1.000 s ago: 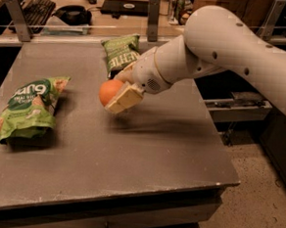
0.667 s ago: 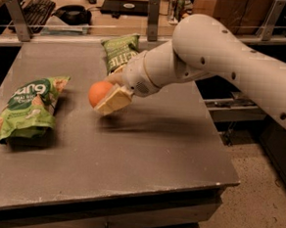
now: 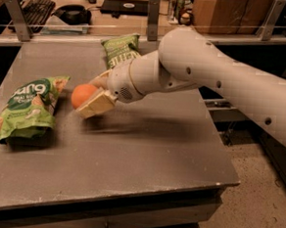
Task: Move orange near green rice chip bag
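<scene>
My gripper (image 3: 90, 98) is opening around the orange (image 3: 79, 94), just over the grey table (image 3: 145, 155). The orange is near the right edge of the green rice chip bag (image 3: 28, 105), not touching it. A smaller dark olive-green bag (image 3: 120, 49) lies farther back, beside my arm.

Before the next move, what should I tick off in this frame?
1. Orange clasped in the gripper: not ok, the gripper is opening.
2. Orange clear of the table: ok, a shadow lies beneath it.
3. Orange next to the green rice chip bag: not ok, there is a gap between them.
4. Table between orange and that bag free: ok.
5. Dark olive-green bag out of the path, behind the arm: ok.
6. Grip firmness: cannot tell.
</scene>
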Available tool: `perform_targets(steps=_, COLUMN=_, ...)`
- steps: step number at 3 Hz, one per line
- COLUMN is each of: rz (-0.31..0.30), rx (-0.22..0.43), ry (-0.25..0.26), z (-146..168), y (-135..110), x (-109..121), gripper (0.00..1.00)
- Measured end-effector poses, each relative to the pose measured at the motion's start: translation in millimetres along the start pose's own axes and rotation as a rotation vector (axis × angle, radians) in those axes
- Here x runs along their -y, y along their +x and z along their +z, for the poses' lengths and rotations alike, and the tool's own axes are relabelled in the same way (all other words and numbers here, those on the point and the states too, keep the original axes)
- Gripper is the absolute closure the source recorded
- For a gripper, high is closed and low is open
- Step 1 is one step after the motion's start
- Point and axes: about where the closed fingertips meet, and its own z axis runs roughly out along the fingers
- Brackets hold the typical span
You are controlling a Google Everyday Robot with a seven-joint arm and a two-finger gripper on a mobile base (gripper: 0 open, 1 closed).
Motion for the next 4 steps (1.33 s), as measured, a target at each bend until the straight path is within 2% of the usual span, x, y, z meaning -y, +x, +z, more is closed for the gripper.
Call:
perform_targets(steps=2, rz=0.048, rx=0.054, ry=-0.031, z=18.6, y=-3.5, x=-10.6, gripper=0.13)
perform_targets(steps=3, rz=0.062, rx=0.067, ry=-0.047, z=23.0, y=-4.4, x=-14.0, gripper=0.00)
perform_targets(steps=4, rz=0.068, rx=0.072, ry=-0.055, z=24.4, y=-4.8, x=-15.3, gripper=0.00)
